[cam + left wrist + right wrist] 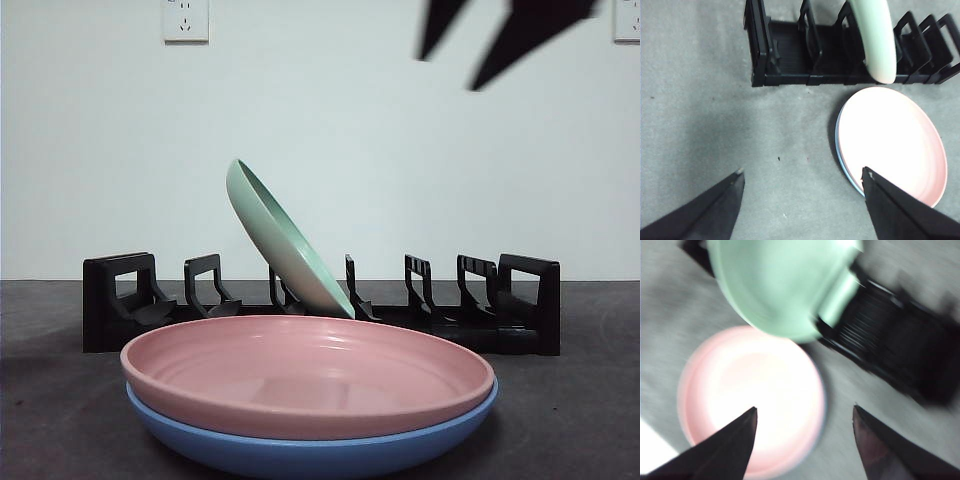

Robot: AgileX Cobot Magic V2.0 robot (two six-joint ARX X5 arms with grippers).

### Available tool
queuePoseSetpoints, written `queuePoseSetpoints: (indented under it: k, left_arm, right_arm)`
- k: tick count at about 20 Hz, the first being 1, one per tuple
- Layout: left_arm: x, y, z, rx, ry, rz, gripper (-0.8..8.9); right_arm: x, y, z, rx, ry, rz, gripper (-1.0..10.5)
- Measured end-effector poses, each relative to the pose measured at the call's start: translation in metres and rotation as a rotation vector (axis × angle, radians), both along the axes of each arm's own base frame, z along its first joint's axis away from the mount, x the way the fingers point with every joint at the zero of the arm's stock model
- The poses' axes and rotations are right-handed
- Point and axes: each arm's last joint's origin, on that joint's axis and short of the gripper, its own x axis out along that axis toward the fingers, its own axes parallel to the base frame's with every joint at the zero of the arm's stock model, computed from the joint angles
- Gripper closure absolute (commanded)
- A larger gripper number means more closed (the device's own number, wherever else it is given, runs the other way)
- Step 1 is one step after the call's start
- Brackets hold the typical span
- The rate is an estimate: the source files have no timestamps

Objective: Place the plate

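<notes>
Now both grippers, left [802,175] and right [805,412], hang released; green plate [285,245] leans in rack [320,305].

We see even, soft light; the right wrist view is motion-blurred (pink plate [752,400] glaring white).

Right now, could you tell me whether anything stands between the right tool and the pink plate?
Nothing visible does. The open right tool hangs above the pink plate, which lies uncovered on the blue plate before the rack.
</notes>
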Motion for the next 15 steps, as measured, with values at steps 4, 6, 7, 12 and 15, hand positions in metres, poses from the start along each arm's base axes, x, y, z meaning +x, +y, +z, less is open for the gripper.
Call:
queuePoseSetpoints:
  k: [4, 6, 7, 12, 15]
  left_arm:
    - [-0.002, 0.001, 0.000, -0.008, 0.008, 0.009, 4.38]
    - [-0.002, 0.001, 0.000, -0.010, 0.009, 0.011, 4.38]
    - [-0.002, 0.001, 0.000, -0.010, 0.009, 0.011, 4.38]
    - [-0.003, 0.001, 0.000, -0.011, 0.008, 0.011, 4.38]
    - [-0.003, 0.001, 0.000, -0.019, 0.011, 0.019, 4.38]
  right_arm:
    - [0.024, 0.056, 0.007, 0.011, -0.013, 0.076, 6.5]
    - [0.030, 0.081, 0.010, 0.014, -0.072, 0.086, 6.5]
    - [0.033, 0.092, 0.009, 0.020, -0.093, 0.091, 6.5]
    - [0.047, 0.128, -0.008, 0.048, -0.128, 0.086, 6.5]
    - [0.055, 0.137, -0.023, 0.037, -0.109, 0.076, 6.5]
